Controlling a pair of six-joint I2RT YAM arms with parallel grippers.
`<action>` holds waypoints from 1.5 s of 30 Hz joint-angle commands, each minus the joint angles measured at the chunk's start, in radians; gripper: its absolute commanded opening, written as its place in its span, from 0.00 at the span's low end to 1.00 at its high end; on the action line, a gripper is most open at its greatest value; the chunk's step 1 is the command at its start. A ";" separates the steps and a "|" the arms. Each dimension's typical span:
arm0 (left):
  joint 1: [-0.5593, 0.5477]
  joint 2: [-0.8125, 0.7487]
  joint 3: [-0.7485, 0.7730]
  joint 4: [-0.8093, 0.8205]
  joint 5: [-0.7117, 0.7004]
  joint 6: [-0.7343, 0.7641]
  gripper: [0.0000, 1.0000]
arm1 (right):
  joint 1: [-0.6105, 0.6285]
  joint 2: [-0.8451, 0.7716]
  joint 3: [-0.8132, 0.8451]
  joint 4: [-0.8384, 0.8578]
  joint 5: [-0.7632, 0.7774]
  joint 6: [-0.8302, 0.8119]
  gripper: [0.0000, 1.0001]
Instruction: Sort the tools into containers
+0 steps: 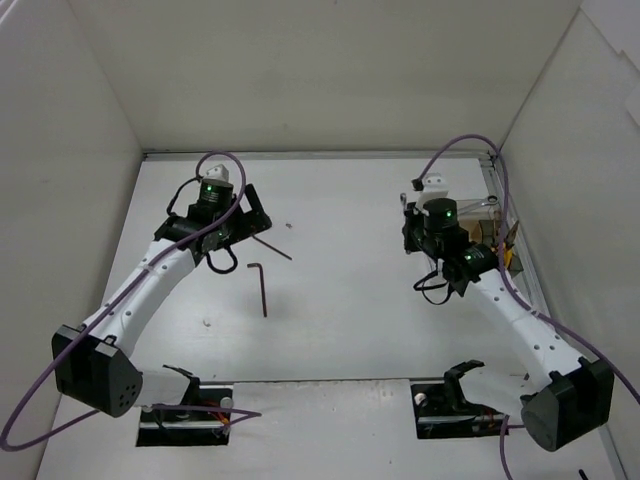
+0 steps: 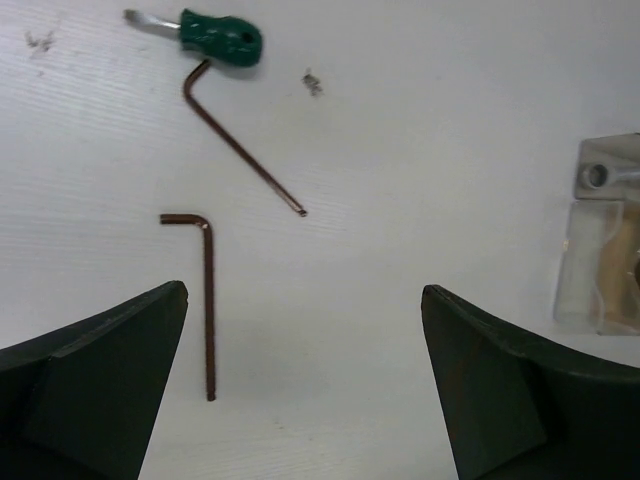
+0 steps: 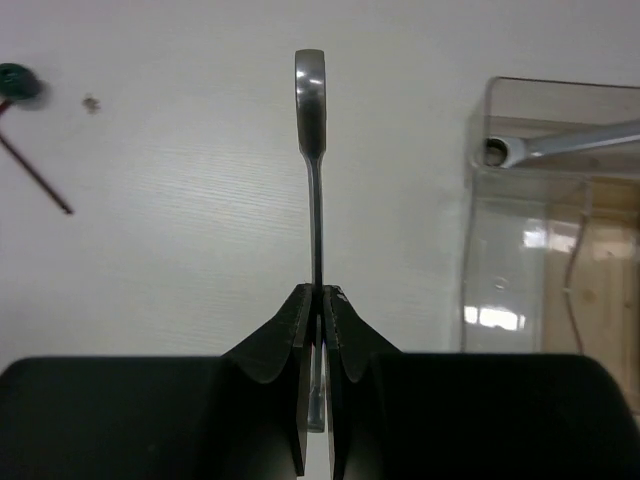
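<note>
My right gripper [image 3: 320, 292] is shut on the shank of a silver wrench [image 3: 314, 150], which points away from the fingers above the table. A clear container [image 3: 520, 290] stands just to its right and holds another wrench [image 3: 565, 143]. My left gripper [image 2: 304, 292] is open and empty above the table. A dark hex key [image 2: 208, 310] lies by its left finger. A second hex key [image 2: 240, 140] and the green-handled screwdriver [image 2: 220, 38] lie beyond. In the top view the left gripper [image 1: 240, 215] hides the screwdriver, the hex keys [image 1: 262, 285] lie mid-table, and the right gripper [image 1: 414, 225] is beside the container [image 1: 478, 210].
A tiny scuff mark [image 2: 312, 82] lies right of the screwdriver. White walls enclose the table on the left, back and right. The container also shows at the right edge of the left wrist view [image 2: 600, 260]. The pliers are out of view.
</note>
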 commanded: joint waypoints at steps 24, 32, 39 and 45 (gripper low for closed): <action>0.113 -0.008 -0.164 -0.017 0.052 0.101 1.00 | -0.412 0.383 0.243 0.020 0.316 0.781 0.00; 0.133 -0.048 -0.195 -0.028 0.042 0.112 1.00 | -0.452 0.509 0.319 0.026 0.329 0.992 0.00; 0.142 -0.053 -0.193 -0.042 0.023 0.124 1.00 | -0.460 0.589 0.344 0.027 0.324 1.095 0.00; 0.142 -0.053 -0.204 -0.037 0.022 0.135 1.00 | -0.463 0.635 0.359 0.027 0.321 1.130 0.08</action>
